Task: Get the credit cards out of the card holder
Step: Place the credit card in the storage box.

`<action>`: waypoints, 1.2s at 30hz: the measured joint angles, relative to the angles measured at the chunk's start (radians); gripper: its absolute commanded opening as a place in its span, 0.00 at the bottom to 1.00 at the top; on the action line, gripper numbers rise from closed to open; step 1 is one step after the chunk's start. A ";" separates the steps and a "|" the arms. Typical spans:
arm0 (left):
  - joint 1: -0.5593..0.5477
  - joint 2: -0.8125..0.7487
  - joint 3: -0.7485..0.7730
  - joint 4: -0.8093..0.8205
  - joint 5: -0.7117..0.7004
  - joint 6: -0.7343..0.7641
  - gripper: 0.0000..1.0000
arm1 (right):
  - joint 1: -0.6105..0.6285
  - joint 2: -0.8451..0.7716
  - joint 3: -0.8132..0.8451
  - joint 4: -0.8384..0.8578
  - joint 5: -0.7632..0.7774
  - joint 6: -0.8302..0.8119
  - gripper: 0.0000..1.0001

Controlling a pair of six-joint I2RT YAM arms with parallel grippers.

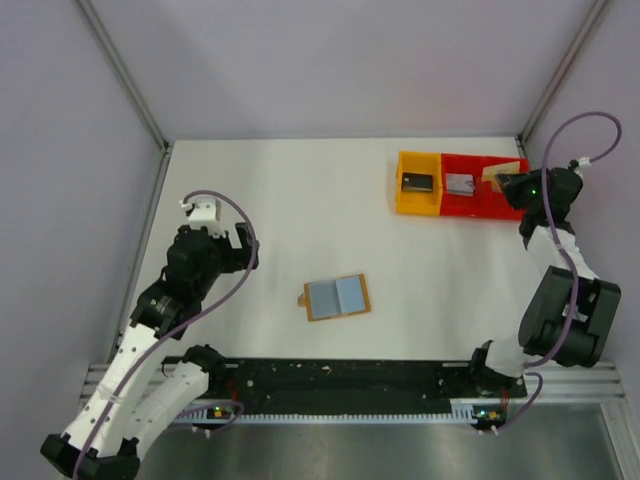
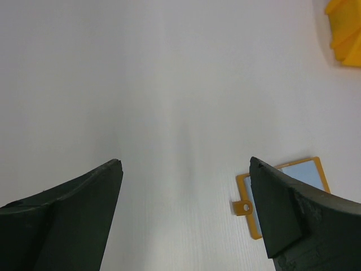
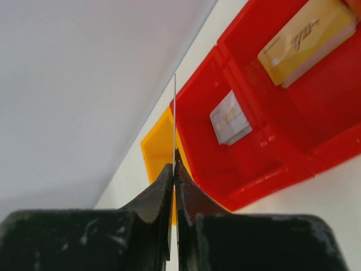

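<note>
Your card holder (image 1: 337, 297) lies open and flat on the table (image 1: 280, 200), near the middle and slightly skewed. It has a tan-orange border around two grey-blue inner faces set side by side, and a small tab with a hole juts from its left end. You cannot tell whether cards sit in those faces. One credit card (image 3: 174, 113) shows edge-on as a thin pale line, pinched upright between the closed fingers of the right tool (image 3: 174, 165).

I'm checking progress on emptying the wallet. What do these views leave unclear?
Right wrist: the thin pale card in the right claw shows edge-on; its face is unseen.
Left wrist: a finger of the left claw hides part of the flat tan open wallet.
Top: cards inside it too small.
</note>
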 measured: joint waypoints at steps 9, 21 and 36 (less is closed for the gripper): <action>0.034 0.009 -0.007 -0.012 0.027 0.026 0.97 | -0.086 0.311 0.322 -0.017 0.028 -0.004 0.00; 0.037 0.045 -0.007 -0.017 -0.012 0.030 0.99 | -0.089 0.560 0.430 -0.035 0.034 0.005 0.00; 0.052 0.056 -0.007 -0.017 -0.015 0.030 0.99 | -0.081 0.684 0.514 -0.040 -0.026 0.032 0.00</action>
